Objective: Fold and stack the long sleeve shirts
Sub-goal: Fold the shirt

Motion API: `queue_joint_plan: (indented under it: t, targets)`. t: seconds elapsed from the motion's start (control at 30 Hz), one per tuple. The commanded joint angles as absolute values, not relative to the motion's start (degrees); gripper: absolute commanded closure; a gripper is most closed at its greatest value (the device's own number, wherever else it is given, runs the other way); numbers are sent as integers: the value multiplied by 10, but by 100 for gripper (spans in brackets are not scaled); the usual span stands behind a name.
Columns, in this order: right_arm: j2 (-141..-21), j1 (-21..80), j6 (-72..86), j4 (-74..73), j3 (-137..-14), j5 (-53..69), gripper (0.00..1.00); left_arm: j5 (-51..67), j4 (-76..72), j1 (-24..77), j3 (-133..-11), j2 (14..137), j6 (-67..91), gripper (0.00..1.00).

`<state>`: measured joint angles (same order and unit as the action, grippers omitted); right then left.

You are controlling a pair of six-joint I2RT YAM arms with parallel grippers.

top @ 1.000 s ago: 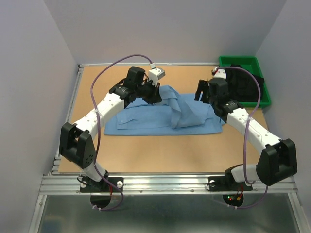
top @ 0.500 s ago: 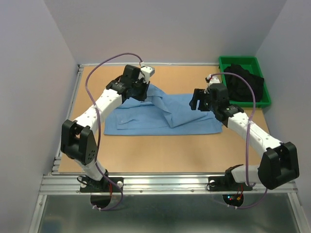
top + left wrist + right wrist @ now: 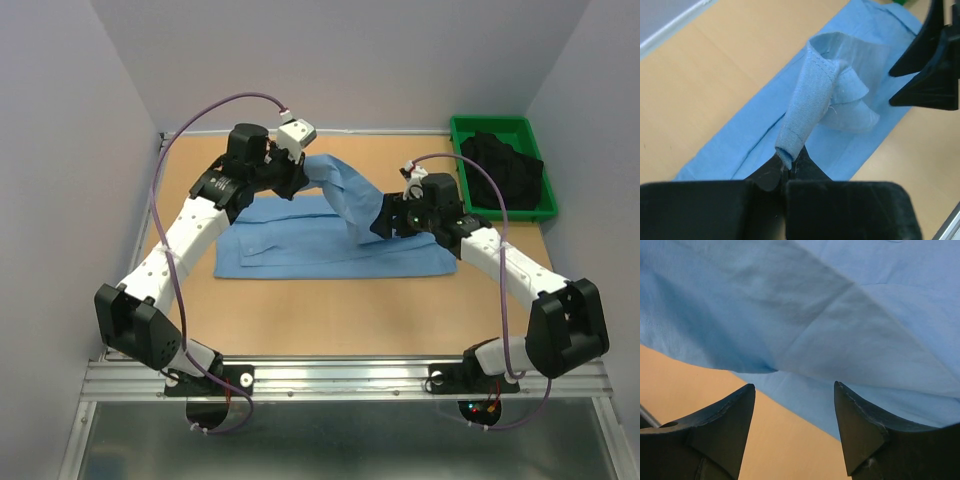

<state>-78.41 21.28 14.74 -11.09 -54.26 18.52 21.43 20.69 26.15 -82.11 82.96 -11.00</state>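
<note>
Light blue thin-fabric long sleeve shirt (image 3: 290, 250) lies spread as a wide band on the tan wooden bench (image 3: 300, 320), to the left of the green plastic bin (image 3: 488, 121). Its right end reaches near the bin's front-left corner.

One strip of the shirt is lifted off the bench. It rises from the flat part and runs up and away from the bin to the left fingers (image 3: 300, 175), which are the farther pair from the bin. The left wrist view shows these fingers pressed together on a rolled, stitched edge of the fabric. The cloth twists and hangs from that pinch down to the flat layer.

The right fingers (image 3: 385, 222) sit between the bin and the lifted strip, just beside the strip's lower end. In the right wrist view they are spread apart with nothing between them. Blue fabric fills the space just beyond their tips, and bare bench shows below it. Whether the tips touch the cloth cannot be told.

Dark crumpled clothing (image 3: 500, 170) lies inside the bin.
</note>
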Motion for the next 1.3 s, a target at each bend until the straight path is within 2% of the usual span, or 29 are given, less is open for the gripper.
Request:
queue_joint_plan:
  t: [0.0,0.27,0.47,0.57,0.7,0.73,0.83,0.97,1.27]
  targets:
    - [-793,244,130,-39,-518,236,30,280,181,270,-833,806,-151,100]
    - [-822,311,194,92,-492,181,31,280,230,278,-867,800,-189,100]
    - [-854,373,273,242,-447,158,41,286,231,284,-882,787,-180,100]
    - [-873,405,283,264,-441,140,41,287,230,287,-877,785,-175,100]
    - [-897,427,273,260,-452,140,35,266,217,287,-859,781,-150,100]
    - [-902,431,270,248,-453,134,31,245,214,287,-854,781,-142,100]
    - [-895,435,261,222,-449,111,25,212,204,287,-835,775,-117,100]
    - [-827,432,237,139,-427,-47,25,169,184,287,-795,762,-85,100]
    - [-708,371,182,12,-414,-110,28,149,156,287,-704,759,-53,100]
